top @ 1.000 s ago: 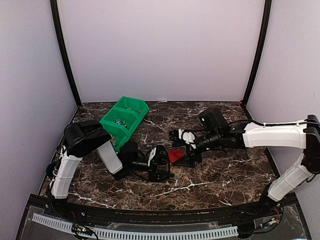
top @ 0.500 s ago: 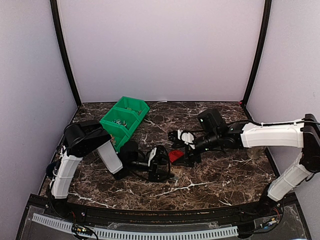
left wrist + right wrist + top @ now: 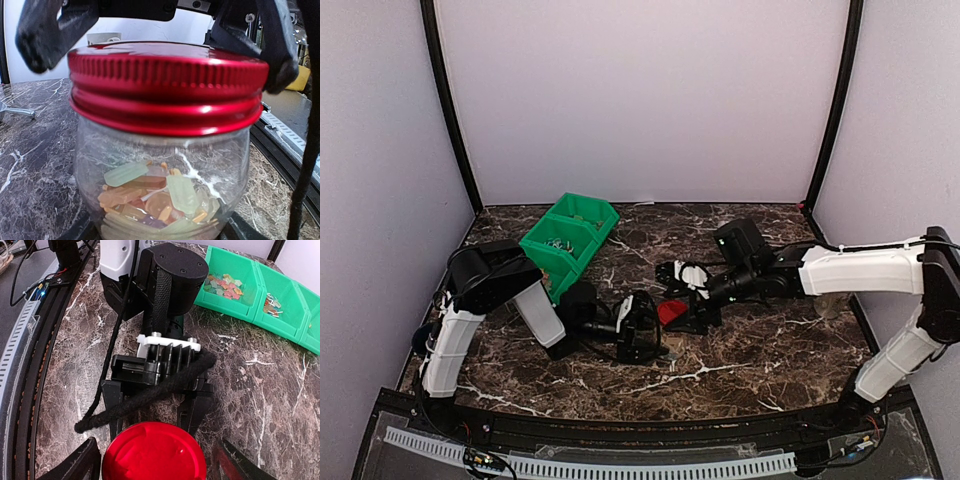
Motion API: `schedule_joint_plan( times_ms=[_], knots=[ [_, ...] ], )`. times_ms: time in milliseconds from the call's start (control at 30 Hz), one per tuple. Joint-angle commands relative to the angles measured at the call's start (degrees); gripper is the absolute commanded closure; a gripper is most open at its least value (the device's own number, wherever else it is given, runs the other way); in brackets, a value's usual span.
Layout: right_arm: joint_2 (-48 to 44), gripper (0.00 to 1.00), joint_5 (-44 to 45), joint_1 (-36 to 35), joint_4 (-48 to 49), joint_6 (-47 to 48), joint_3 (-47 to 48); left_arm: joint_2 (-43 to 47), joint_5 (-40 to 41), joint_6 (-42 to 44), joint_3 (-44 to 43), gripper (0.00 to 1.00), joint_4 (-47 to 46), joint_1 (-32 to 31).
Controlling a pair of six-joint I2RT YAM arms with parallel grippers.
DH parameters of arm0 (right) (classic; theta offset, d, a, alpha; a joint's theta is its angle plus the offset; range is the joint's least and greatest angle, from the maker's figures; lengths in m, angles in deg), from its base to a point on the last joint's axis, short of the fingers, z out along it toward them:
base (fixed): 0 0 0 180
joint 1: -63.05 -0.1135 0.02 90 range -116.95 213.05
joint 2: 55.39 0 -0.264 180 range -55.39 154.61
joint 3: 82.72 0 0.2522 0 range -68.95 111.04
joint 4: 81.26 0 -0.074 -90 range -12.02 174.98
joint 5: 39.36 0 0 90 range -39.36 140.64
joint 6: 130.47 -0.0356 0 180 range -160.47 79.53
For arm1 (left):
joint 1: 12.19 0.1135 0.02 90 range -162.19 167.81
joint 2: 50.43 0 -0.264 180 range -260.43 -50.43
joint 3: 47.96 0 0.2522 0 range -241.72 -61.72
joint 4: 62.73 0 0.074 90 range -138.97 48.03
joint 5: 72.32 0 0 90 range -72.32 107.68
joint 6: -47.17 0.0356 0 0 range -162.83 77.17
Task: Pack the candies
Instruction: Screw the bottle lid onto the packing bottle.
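Note:
A glass jar [image 3: 160,165] stands on the marble table, and my left gripper [image 3: 658,340] is shut on its lower body. Its fingers [image 3: 114,405] flank the jar in the right wrist view. Inside lie the candies [image 3: 150,195], tan, orange and pale green. A red lid [image 3: 165,85] sits on the jar's mouth, also seen from above as the same lid [image 3: 154,457]. My right gripper [image 3: 682,312] reaches in from the right and is closing on the lid, one finger [image 3: 47,35] at each side of its rim.
Green bins [image 3: 570,238] stand at the back left behind the left arm. More candies [image 3: 225,282] lie in the bins in the right wrist view. The table's near edge with a cable rail [image 3: 20,365] runs beside the jar.
The right gripper's jaws have drawn in around the red lid and the right arm has edged slightly left. The left arm and the jar have not moved.

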Motion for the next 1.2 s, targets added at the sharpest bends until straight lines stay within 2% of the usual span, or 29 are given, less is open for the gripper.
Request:
schedule_joint_plan(
  times_ms=[0, 300, 400, 467, 733, 967, 1100, 1167],
  knots=[
    [1.3, 0.25, 0.0, 0.4, 0.9, -1.0, 0.0, -1.1, -0.3, -0.6, 0.3, 0.32, 6.8, -0.3],
    [0.1, 0.37, 0.1, 0.4, 2.6, -2.2, -0.9, -1.2, 0.6, -0.4, -0.1, 0.32, 7.5, -0.3],
    [-0.7, 0.46, 1.1, 0.4, 4.2, -3.7, -1.7, -1.3, 3.4, -0.4, 0.0, 0.32, 7.6, -0.3],
    [-1.0, 0.48, 2.5, 0.4, 5.4, -5.1, -2.2, -1.4, 6.6, -0.2, -0.1, 0.32, 8.1, -0.3],
    [-1.3, 0.46, 12.6, 0.3, 10.7, -14.2, -4.0, -1.2, 19.7, 0.6, -0.2, 0.32, 9.4, -0.4],
    [0.2, 0.41, 26.6, -0.6, 14.1, -26.4, -3.1, -0.9, 28.0, 0.7, -0.3, 0.32, 10.6, -0.4],
    [2.5, 0.33, 35.1, -3.1, 13.9, -32.9, -0.7, -0.9, 30.1, 1.3, -1.3, 0.32, 13.5, -0.6],
    [3.0, 0.30, 35.7, -3.9, 13.5, -33.8, 0.2, -0.9, 30.1, 1.6, -1.4, 0.32, 13.7, -0.7]
  ],
)
